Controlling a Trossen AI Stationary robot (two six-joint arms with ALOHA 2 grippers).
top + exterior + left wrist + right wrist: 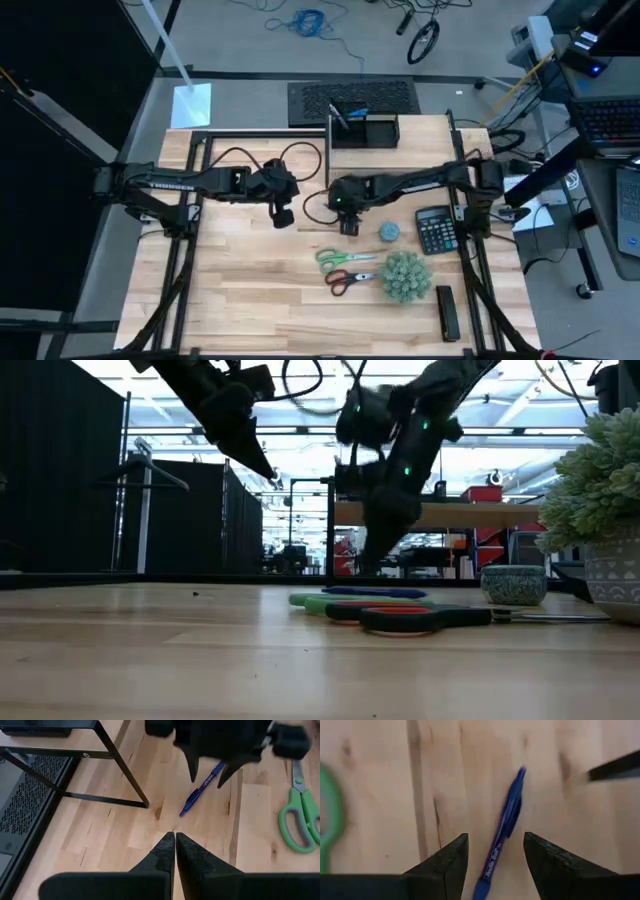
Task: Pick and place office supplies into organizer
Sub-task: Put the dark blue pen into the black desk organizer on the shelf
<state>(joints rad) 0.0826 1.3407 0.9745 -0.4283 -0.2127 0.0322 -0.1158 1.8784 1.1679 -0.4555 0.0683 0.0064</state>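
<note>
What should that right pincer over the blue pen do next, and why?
Probably drop straight down and close. The right pincer is open, its fingers on either side of the blue pen, which lies flat on the table. The left pincer waits shut nearby.

Wooden table (250, 290): scissors (345, 258), calculator (435, 230), pen (502, 832)

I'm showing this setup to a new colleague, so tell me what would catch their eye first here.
Most striking is the right gripper near the table's middle, fingers open on either side of a blue pen lying on the wood. Just in front lie green-handled scissors and red-handled scissors, beside a fuzzy green plant ball. The left gripper waits, shut, to the left.
</note>
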